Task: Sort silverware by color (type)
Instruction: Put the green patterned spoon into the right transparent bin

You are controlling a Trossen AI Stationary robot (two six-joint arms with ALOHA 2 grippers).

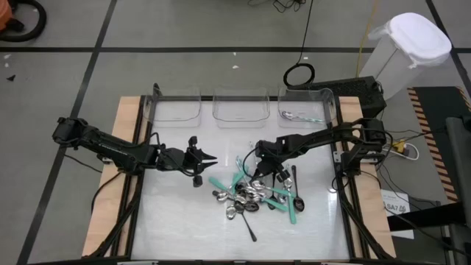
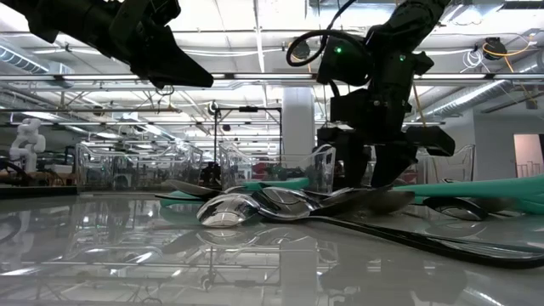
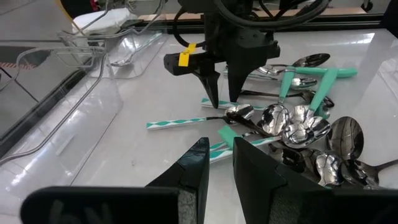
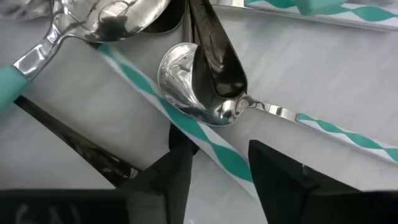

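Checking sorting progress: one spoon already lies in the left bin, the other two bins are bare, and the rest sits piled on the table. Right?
Not quite: the spoon lies in the right bin, not the left, as the high view shows. The other two bins look bare, and the rest sits in the pile on the table.

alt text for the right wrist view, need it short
The right gripper, fingers open, straddles a white utensil handle with teal stripes on the white tabletop. Just beyond lie a shiny silver spoon bowl with a dark spoon stacked on it, and a solid teal handle.
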